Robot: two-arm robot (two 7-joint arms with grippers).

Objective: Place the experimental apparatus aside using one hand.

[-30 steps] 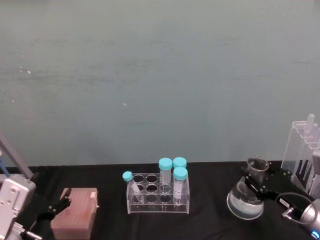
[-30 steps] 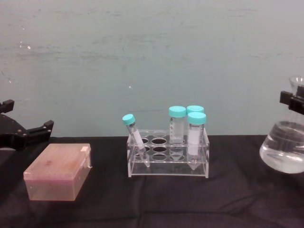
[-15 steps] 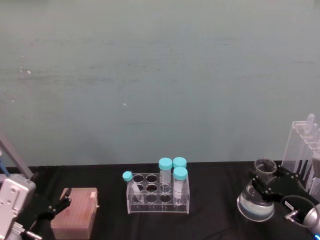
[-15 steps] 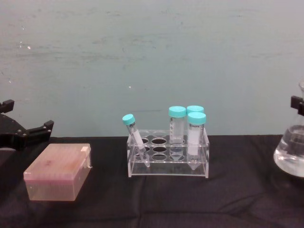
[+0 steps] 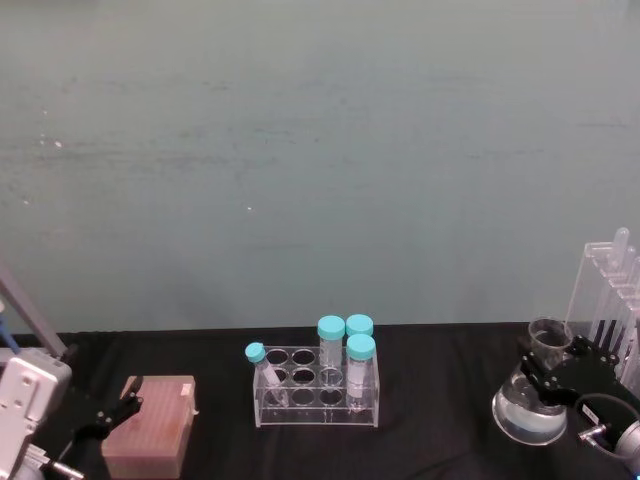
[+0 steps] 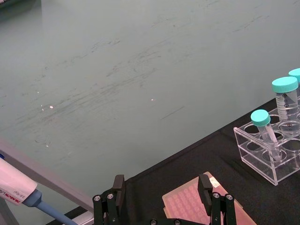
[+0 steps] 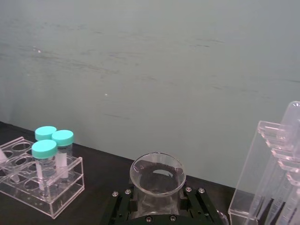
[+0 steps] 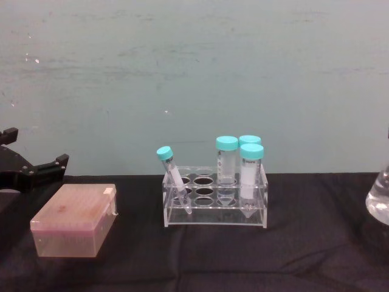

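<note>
conical flask: clear glass; tube rack: glossy acrylic; tablecloth: matt black

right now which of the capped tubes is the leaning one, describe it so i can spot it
Find the clear rack at mid-table, between the pink box and the flask. The tube stands in its front left hole: thinner than the three upright tubes, smaller teal cap, tilted left.

Tube rack: sitting mid-table.
Tip box: lying to its left.
Conical flask: held in my right gripper, far right, before pipette rack.
</note>
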